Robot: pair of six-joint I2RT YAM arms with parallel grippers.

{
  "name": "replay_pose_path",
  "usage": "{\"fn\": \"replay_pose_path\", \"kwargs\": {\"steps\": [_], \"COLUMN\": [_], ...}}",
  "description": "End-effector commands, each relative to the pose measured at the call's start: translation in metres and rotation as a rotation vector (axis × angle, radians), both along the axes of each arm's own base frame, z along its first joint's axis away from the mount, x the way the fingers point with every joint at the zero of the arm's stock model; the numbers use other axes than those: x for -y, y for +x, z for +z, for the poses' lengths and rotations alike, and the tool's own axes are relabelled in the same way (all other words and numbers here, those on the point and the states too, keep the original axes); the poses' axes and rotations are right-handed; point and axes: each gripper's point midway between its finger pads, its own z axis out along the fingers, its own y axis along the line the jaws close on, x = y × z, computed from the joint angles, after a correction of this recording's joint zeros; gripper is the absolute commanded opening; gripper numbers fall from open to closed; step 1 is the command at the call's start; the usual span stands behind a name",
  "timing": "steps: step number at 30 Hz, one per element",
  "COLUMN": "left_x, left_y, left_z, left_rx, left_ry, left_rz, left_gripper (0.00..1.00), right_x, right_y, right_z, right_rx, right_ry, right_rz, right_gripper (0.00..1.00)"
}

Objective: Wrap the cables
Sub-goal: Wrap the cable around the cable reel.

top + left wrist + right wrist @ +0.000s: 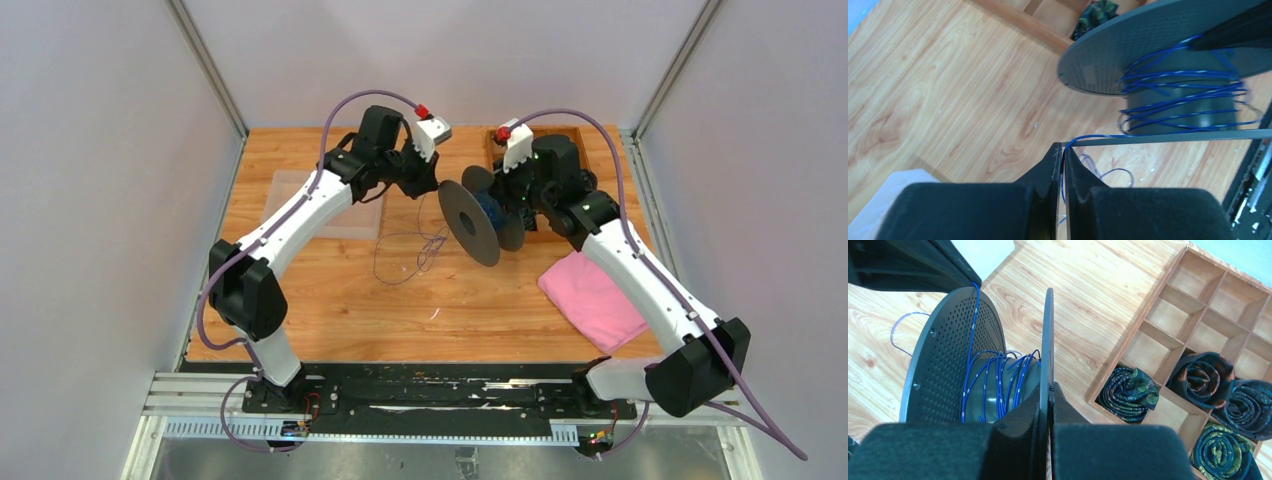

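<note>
Left gripper [1063, 152] pinches the cable [1173, 92]; right gripper [1048, 390] clamps the spool [943, 350] rim; hold the cable taut, laying turns side by side between its sides

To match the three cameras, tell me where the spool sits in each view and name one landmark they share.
Top external: spool at centre, held on edge.
Left wrist: spool upper right, cable running from it into the left gripper.
Right wrist: spool left of centre, its flange clamped by the right gripper.
Shared landmark: the wooden divided tray.
</note>
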Motion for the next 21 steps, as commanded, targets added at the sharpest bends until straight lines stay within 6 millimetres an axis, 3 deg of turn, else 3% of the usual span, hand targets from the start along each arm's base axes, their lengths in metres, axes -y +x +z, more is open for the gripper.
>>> {"fn": "replay_pose_path", "kwargs": {"steps": [1, 12, 18, 21], "left_x": [-0.033, -0.022, -0.007, 0.0], "left_y": [0.027, 0.016, 0.008, 0.002], "left_z": [-0.019, -0.067, -0.073, -0.065], "left_rx": [0.018, -0.111, -0.166, -0.112], "left_ry": [0.062, -0.04, -0.163, -0.258], "left_rz": [0.119, 0.158, 0.141, 0.106], "left_gripper": [0.1, 0.25, 0.39, 0.55], "right_x": [0.001, -0.003, -0.004, -0.006], "right_y": [0.001, 0.002, 0.005, 0.003], "right_z": [0.061, 0.091, 0.105, 0.11], "right_rx": [0.113, 0.102, 0.111, 0.106], "right_ry": [0.105, 0.188, 0.195, 0.209], "right_rz": [-0.002, 0.003, 0.006, 0.01], "right_gripper": [0.01, 0.01, 0.01, 0.01]}}
